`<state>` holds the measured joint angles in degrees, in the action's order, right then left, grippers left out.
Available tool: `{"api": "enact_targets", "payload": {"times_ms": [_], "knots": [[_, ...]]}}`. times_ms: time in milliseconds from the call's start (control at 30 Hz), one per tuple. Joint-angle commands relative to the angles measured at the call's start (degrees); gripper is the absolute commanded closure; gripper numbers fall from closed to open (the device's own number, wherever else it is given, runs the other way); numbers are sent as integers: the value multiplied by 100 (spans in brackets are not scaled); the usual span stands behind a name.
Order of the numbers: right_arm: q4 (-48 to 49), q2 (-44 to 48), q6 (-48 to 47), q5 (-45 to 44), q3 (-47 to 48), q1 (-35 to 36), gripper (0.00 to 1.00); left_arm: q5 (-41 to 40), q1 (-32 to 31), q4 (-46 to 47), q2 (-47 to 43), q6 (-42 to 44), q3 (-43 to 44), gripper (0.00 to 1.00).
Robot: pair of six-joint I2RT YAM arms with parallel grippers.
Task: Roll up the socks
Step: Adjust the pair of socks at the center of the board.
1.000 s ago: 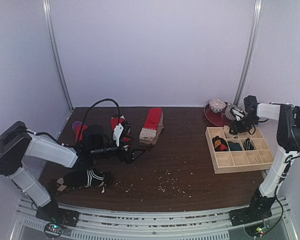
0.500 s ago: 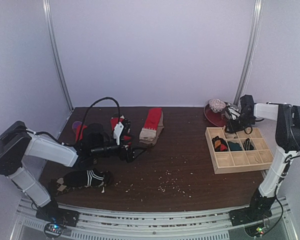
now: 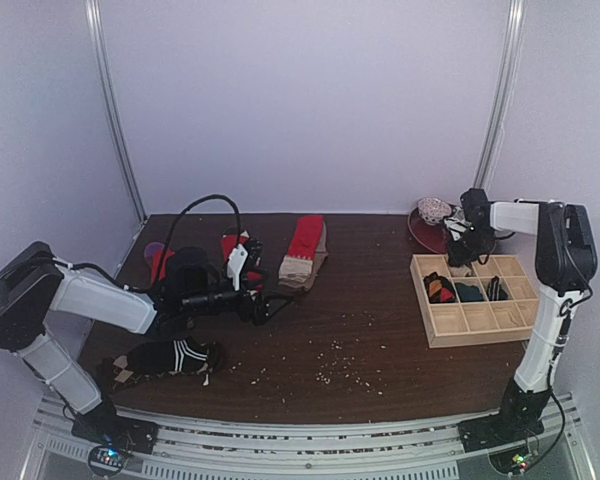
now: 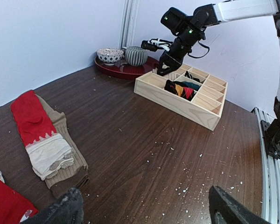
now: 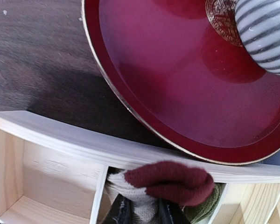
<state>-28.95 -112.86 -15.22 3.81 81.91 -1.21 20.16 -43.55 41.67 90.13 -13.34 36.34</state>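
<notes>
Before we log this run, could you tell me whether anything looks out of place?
Pale crumbs are scattered over the table, but the rolled sock at the back wall of the wooden tray is just being lowered into its compartment by my right gripper.

A dark brown wood-grain counter (image 3: 380,300) stands in a small booth. Plain, pale lavender-white walls (image 3: 310,100) close it in at the back and on both sides. A slim metal pole (image 3: 117,120) rises at the back left corner and another (image 3: 498,100) at the back right. White specks (image 3: 340,375) dot the counter toward its near edge, where a ribbed aluminium rail (image 3: 310,440) runs. The light is soft and even.
</notes>
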Motion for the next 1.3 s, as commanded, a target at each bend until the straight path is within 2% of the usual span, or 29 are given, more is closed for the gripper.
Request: {"api": "enact_targets", "payload": {"times_ms": [0, 233, 367, 467, 767, 900, 1000, 1167, 1200, 1233, 1267], "knots": [[-1003, -672, -74, -876, -118, 95, 79, 40, 30, 86, 115, 69, 112, 7], [-1002, -1119, 109, -1030, -170, 86, 78, 11, 30, 89, 115, 93, 52, 8], [-867, -1070, 242, -904, -49, 86, 76, -53, 29, 42, 68, 127, 38, 8], [-812, -770, 309, -635, 132, 86, 74, -99, 26, -48, 25, 155, 74, 8], [-831, 236, 483, 4, 750, 15, 55, -163, 30, -180, -129, 157, 132, 8], [-866, 498, 542, 122, 782, -57, 52, -232, 30, -254, -157, 157, 153, 7], [-837, 814, 587, 143, 654, -72, 50, -448, 26, -369, -261, 176, 168, 2], [-189, 1744, 839, 565, -72, -19, 45, -954, 31, -687, -617, 362, 159, 2], [18, 2049, 932, 707, -284, 46, 19, -1086, 31, -796, -687, 381, 174, 2], [251, 2256, 1060, 801, -551, 127, 2, -1245, 31, -1003, -735, 344, 191, 2], [438, 2475, 1188, 844, -892, 243, 0, -1461, 31, -1204, -774, 290, 251, 2]]}}
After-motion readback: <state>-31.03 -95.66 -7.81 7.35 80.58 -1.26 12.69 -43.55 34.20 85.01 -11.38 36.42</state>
